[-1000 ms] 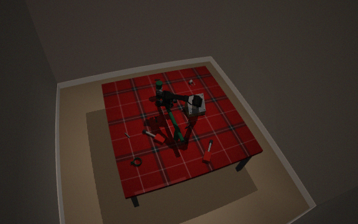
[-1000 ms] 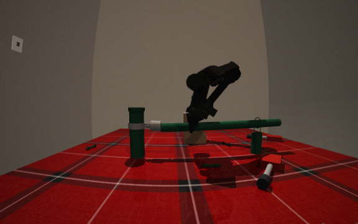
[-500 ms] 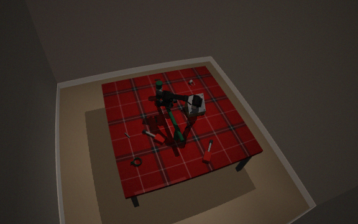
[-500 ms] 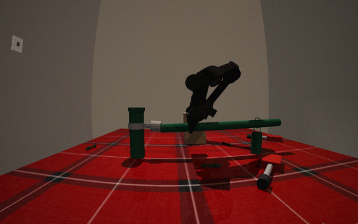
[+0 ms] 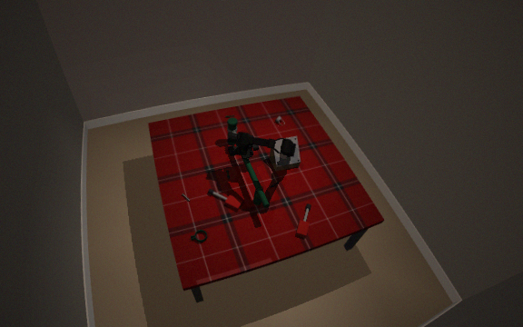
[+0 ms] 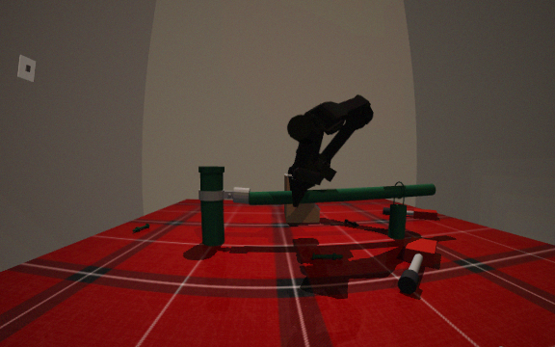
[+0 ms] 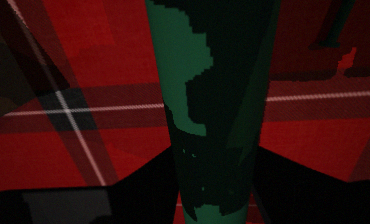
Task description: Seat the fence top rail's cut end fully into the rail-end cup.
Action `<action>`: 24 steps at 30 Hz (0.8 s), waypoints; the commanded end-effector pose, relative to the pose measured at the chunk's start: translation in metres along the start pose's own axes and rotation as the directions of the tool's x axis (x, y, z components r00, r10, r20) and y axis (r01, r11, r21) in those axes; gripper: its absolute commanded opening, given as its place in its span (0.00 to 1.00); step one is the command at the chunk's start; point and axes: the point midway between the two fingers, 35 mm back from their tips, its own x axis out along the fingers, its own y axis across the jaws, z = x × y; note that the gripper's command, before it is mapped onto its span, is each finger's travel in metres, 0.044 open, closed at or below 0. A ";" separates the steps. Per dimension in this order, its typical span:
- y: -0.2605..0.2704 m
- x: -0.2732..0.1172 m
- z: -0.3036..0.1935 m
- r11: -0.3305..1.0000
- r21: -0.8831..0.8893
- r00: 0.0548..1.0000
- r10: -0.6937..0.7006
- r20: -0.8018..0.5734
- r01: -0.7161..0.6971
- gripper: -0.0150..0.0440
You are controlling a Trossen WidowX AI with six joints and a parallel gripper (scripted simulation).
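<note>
Here, the dark pincer [image 5: 246, 153] [image 6: 298, 193] [image 7: 209, 149] grips the green rail [image 5: 253, 174] [image 6: 355, 194] [image 7: 221, 100], whose near end meets the pale cup [image 6: 241, 195] beside the big post [image 5: 231, 124] [image 6: 212, 217]; best push gently, straight along the rail, keeping the band [image 6: 211, 195] high.

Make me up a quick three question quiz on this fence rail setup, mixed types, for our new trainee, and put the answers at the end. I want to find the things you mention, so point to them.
1. True or false: the gripper [image 6: 298, 200] [image 7: 209, 149] is open and clear of the green top rail [image 6: 340, 195] [image 7: 186, 65].
2. Multiple choice: what circles the big post [image 6: 212, 222] just below its cap?
A) a red strap
B) a pale brace band [image 6: 211, 195]
C) a coiled rope
3. Fill in the blank: on the small post [image 6: 397, 223], the rail passes through the ____.

Key: 1. false; 2. B; 3. loop cap [image 6: 399, 184]
</note>
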 end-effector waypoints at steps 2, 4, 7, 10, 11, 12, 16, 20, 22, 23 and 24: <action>-0.001 -0.004 -0.008 1.000 -0.003 1.000 -0.012 -0.025 0.012 0.25; -0.001 -0.004 -0.008 1.000 -0.003 1.000 -0.012 -0.025 0.012 0.25; -0.001 -0.004 -0.008 1.000 -0.003 1.000 -0.012 -0.025 0.012 0.25; -0.001 -0.003 -0.006 1.000 -0.003 1.000 -0.009 -0.019 0.009 0.25; -0.001 -0.002 -0.004 1.000 -0.002 1.000 -0.006 -0.012 0.006 0.25; 0.000 -0.001 -0.002 1.000 -0.001 1.000 -0.003 -0.006 0.003 0.25; 0.000 0.000 0.000 1.000 0.000 1.000 0.000 0.000 0.000 0.25; 0.000 0.000 0.000 1.000 0.000 1.000 0.000 0.000 0.000 0.25; 0.000 0.000 0.000 1.000 0.000 1.000 0.000 -0.001 0.000 0.25; 0.000 0.000 0.000 1.000 0.000 1.000 0.000 -0.001 0.000 0.25; 0.000 0.000 0.000 1.000 0.000 1.000 0.000 -0.001 0.000 0.25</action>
